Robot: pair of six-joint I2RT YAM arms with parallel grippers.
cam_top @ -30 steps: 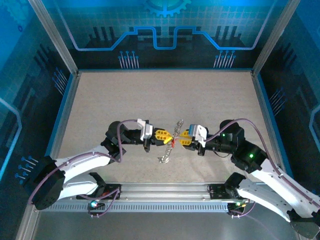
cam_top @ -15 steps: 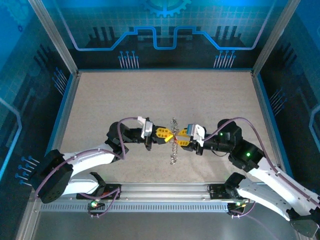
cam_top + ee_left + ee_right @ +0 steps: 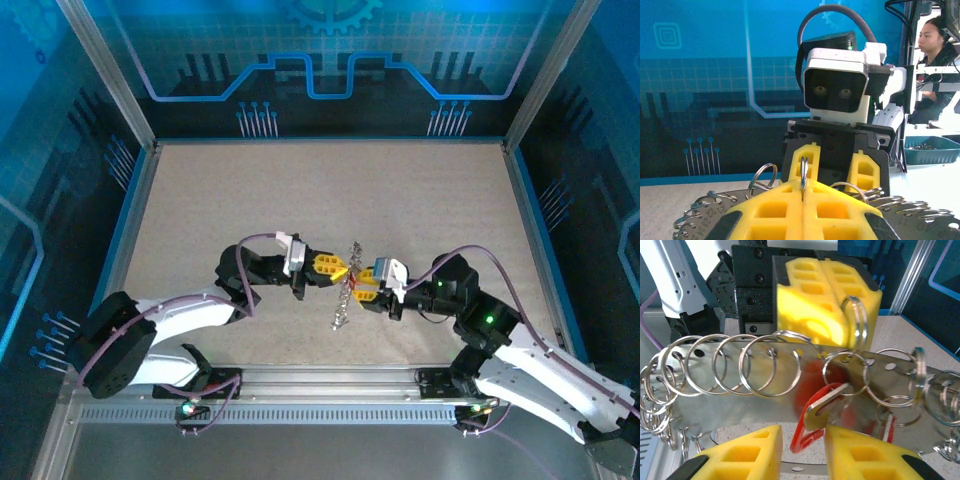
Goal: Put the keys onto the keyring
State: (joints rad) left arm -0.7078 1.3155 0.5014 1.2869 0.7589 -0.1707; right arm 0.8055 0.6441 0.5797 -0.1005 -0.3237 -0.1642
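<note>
Hanging just under the thin silver keyring (image 3: 860, 325), a red-headed key (image 3: 819, 409) sits between my right gripper's (image 3: 803, 442) parted jaws. My left gripper (image 3: 803, 192) pinches the keyring above a ring-lined strip (image 3: 740, 410), over mid-table (image 3: 200, 200).

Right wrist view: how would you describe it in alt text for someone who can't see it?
The yellow-fingered left gripper pinches one keyring just above a metal strip lined with more rings. Below, a red-headed key hangs between the parted yellow tips of the right gripper.
</note>
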